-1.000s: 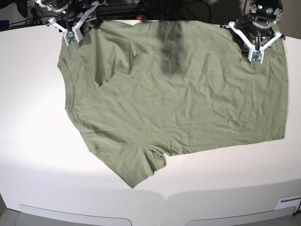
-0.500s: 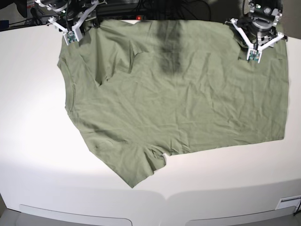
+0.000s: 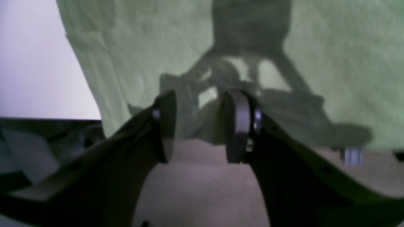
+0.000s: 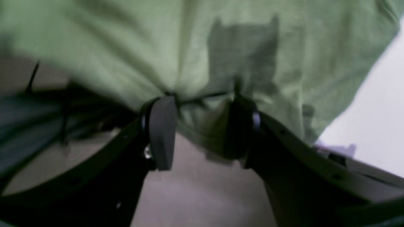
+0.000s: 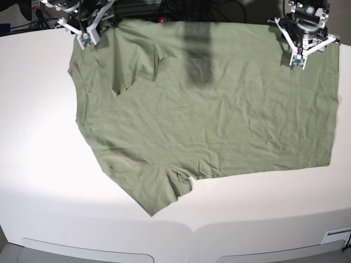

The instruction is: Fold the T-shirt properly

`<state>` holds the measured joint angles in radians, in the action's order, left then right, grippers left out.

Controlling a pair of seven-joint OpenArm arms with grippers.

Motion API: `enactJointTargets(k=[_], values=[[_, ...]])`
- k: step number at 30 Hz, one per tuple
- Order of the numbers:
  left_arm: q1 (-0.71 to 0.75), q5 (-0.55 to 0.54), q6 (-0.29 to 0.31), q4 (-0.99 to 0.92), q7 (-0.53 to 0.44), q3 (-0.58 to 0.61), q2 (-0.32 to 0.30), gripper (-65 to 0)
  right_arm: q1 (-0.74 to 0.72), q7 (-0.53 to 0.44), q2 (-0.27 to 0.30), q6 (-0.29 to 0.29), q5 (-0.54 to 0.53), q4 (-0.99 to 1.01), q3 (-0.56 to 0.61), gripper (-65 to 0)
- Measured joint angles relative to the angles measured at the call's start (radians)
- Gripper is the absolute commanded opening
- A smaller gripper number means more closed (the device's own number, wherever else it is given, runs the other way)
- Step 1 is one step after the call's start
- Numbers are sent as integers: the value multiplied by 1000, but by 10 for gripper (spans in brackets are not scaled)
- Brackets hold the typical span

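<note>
Green cotton lying spread across the white surface [image 5: 33,109], wrinkled, one sleeve reaching toward the near edge: the T-shirt [image 5: 208,120], far hem running along the back rim. Sitting at the two far corners, left gripper [image 5: 299,51] and right gripper [image 5: 86,34]. Showing the left fingers [image 3: 165,126] parted in the wrist view, shirt edge lying just ahead of the pads and nothing pinched between them. Showing the right fingers [image 4: 161,132] parted too, with a bunched lip of cloth between or just beyond the pads; pinched or only resting there, impossible to tell.

Judging the step as taking hold of the far edge for a first fold. Worth seating both pads deep past the hem before closing, catching both layers rather than only the top one, closing both sides together and lifting evenly so the cloth is not skewing.

Noting the back rim directly behind the fingers, dark cables and clutter beyond it, so little room rearward. Leaving plenty of bare surface along the near side and to the left for carrying the edge forward.
</note>
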<state>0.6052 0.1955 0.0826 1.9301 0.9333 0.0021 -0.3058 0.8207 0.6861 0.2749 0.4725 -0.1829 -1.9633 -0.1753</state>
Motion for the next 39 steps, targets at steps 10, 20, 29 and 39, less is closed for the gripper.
enactJointTargets(k=[10,20,29,39], values=[[-3,2,3,69,-13,1,-26,-401,-1,-4,-1,-1,-3,-40,1,-361],[-72,32,-23,69,-74,3,-26,-401,-27,-60,-1,-1,-3,-81,1,-360],[-76,244,-163,69,-5,3,-24,-401,-26,-160,0,-1,-3,-91,1,-360],[-76,279,-181,69,13,3,-24,-317,-28,-147,0,-1,-3,-91,1,-351]])
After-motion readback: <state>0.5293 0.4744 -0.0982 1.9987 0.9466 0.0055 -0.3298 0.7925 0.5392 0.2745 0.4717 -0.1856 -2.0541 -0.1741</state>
